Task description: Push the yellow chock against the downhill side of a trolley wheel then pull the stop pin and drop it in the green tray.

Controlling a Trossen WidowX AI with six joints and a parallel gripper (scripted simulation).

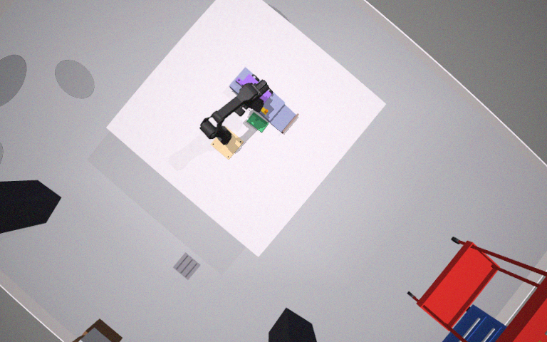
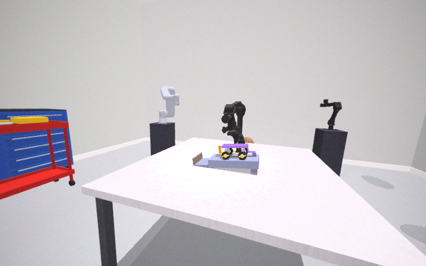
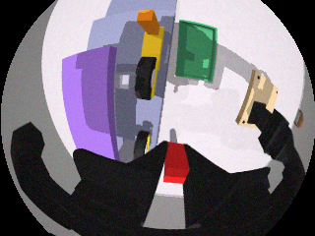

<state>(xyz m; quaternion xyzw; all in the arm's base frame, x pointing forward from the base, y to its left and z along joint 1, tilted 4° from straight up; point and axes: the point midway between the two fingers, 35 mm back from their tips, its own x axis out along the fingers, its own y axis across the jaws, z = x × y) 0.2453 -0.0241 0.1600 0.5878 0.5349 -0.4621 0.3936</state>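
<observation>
My gripper (image 3: 173, 146) is shut on the red-headed stop pin (image 3: 176, 164), clear of the ramp. It hangs beside the purple trolley (image 1: 249, 80) (image 2: 234, 146) (image 3: 91, 98), on the side where the green tray (image 1: 258, 121) (image 3: 197, 51) lies. The tray is ahead of the fingers in the wrist view. The trolley stands on the blue-grey ramp (image 1: 285, 117) (image 2: 232, 163) (image 3: 109, 27). The yellow chock (image 1: 263, 110) (image 3: 153, 44) (image 2: 219, 149) with its orange handle (image 3: 147, 21) sits at the downhill side of a tray-side wheel (image 3: 146, 78), seemingly against it. The arm hides part of the trolley in the top view.
A brown end board (image 1: 290, 123) (image 2: 197, 158) stands at the ramp's low end. The arm's tan base plate (image 1: 228, 150) (image 3: 266, 91) lies beyond the tray. The white table (image 1: 258, 209) (image 2: 188, 191) carries the setup.
</observation>
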